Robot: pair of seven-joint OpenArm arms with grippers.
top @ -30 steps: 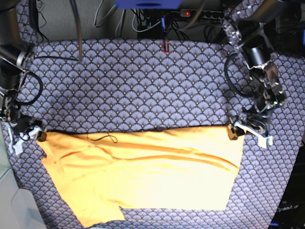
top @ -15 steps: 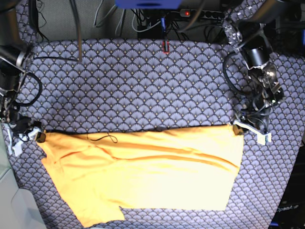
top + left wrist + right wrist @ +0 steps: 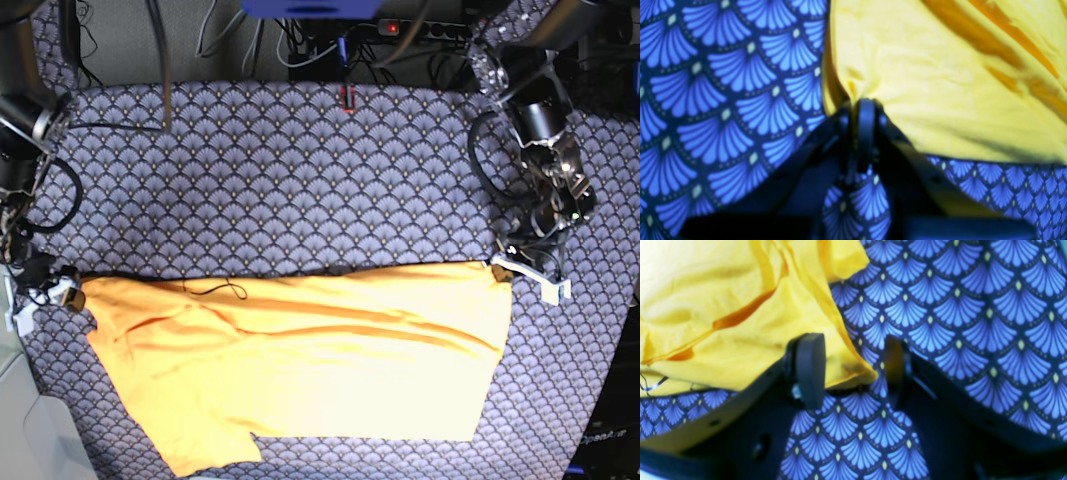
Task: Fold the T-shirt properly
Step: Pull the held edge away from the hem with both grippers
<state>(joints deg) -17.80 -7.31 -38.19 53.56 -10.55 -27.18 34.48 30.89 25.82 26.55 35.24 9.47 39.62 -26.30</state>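
The orange-yellow T-shirt (image 3: pixel 310 370) lies flat across the near half of the table, folded edge along the top, one sleeve at lower left. My left gripper (image 3: pixel 497 267) is at the shirt's top right corner. In the left wrist view it (image 3: pixel 863 103) is shut on that corner of the T-shirt (image 3: pixel 940 83), and the fabric puckers at the tips. My right gripper (image 3: pixel 66 293) is just left of the top left corner. In the right wrist view it (image 3: pixel 851 356) is open, and the corner of the T-shirt (image 3: pixel 740 340) lies loose between the fingers (image 3: pixel 810 370).
The blue-grey scallop-patterned cloth (image 3: pixel 300 180) covers the whole table. A thin dark thread (image 3: pixel 215 290) lies on the shirt's top edge. A power strip and cables (image 3: pixel 400 30) run along the back. A small red item (image 3: pixel 347 97) sits at the back centre.
My right gripper has drawn back to the left. My left gripper has shifted slightly down and closed on the right corner.
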